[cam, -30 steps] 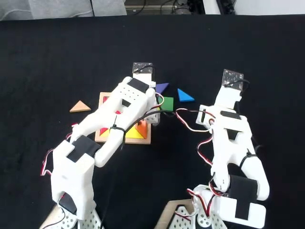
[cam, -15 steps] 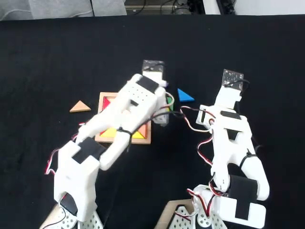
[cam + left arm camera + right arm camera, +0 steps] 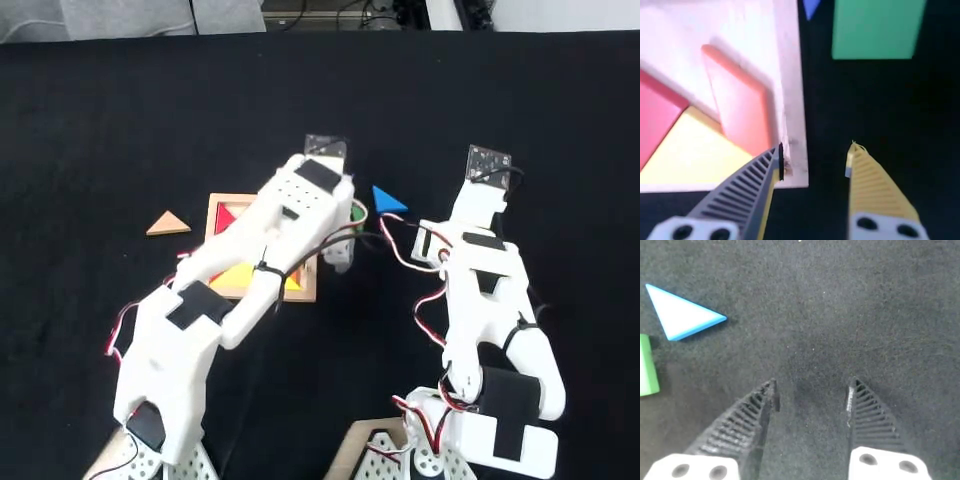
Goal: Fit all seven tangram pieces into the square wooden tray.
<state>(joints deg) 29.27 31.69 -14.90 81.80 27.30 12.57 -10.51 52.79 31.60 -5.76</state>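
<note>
Tray (image 3: 790,75) holds three pieces (image 3: 690,155); green square (image 3: 875,27) and three triangles (image 3: 388,200) lie outside.

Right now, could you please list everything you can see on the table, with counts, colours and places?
Table: one, black.
Tray: one, pale wood, mid-table, partly under the left arm.
Pieces in the tray: three visible, red piece, yellow piece, orange piece.
Green piece: one, on the table beside the tray.
Violet-blue piece: one, tip showing near the green piece.
Blue triangle: one, light blue, beyond the green piece.
Tan triangle: one, on the tray's opposite side.
Left gripper: open, at the tray's corner.
Right gripper: open, over bare table.
</note>
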